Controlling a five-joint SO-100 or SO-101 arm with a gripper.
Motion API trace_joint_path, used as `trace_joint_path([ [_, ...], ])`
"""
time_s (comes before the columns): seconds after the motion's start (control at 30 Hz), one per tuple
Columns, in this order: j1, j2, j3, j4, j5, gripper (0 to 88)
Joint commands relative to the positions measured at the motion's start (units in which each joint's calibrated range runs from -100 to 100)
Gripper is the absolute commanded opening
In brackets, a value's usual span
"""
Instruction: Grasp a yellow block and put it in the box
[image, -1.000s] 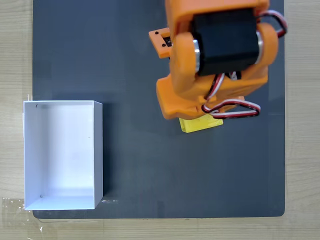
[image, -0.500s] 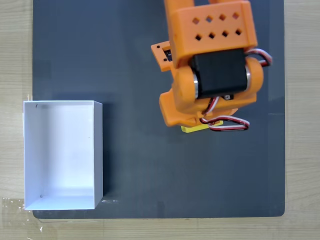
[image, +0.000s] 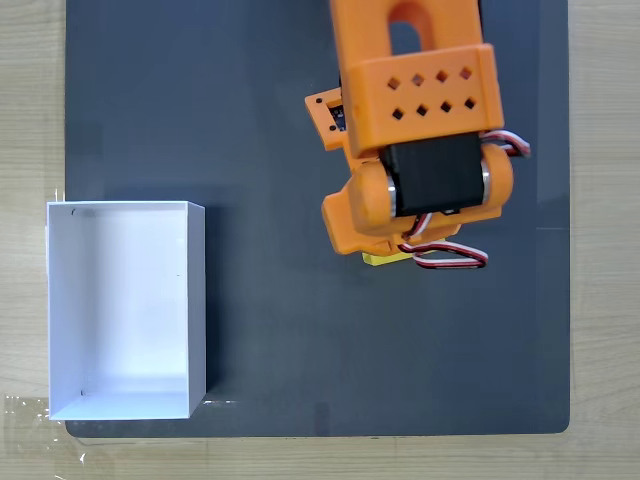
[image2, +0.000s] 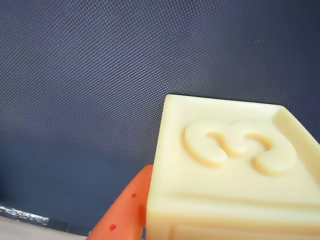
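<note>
- The orange plastic robot arm (image: 420, 120) reaches down over the dark grey mat (image: 260, 120) on the light wooden worktop (image: 30, 100).
- The gripper (image: 395, 250) is low on the mat, under the arm's orange body in the fixed view.
- The bright yellow plastic block (image: 385, 258) sits right at the gripper. Just a thin yellow edge of it peeks out below the arm.
- In the wrist view the yellow block (image2: 235, 175) looks very big and close, with a raised curly mark on its face.
- One orange finger (image2: 125, 210) touches the block's left side in the wrist view.
- I cannot tell if the gripper is squeezing the block or is loose.
- The white shallow box (image: 125, 305) is well apart from the gripper, far to the left in the fixed view, at the mat's edge.
</note>
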Motion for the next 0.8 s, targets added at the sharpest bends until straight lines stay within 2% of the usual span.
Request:
trace_joint_path([
  [0.0,-0.5,-0.7,-2.5,-0.6,0.1,34.3],
  [0.3,-0.5,-1.1,-2.5,-0.6,0.0,24.4],
  [0.53,-0.5,-1.1,-2.5,-0.6,0.0,12.9],
  [0.77,-0.4,-1.1,-2.6,-0.6,0.1,11.4],
])
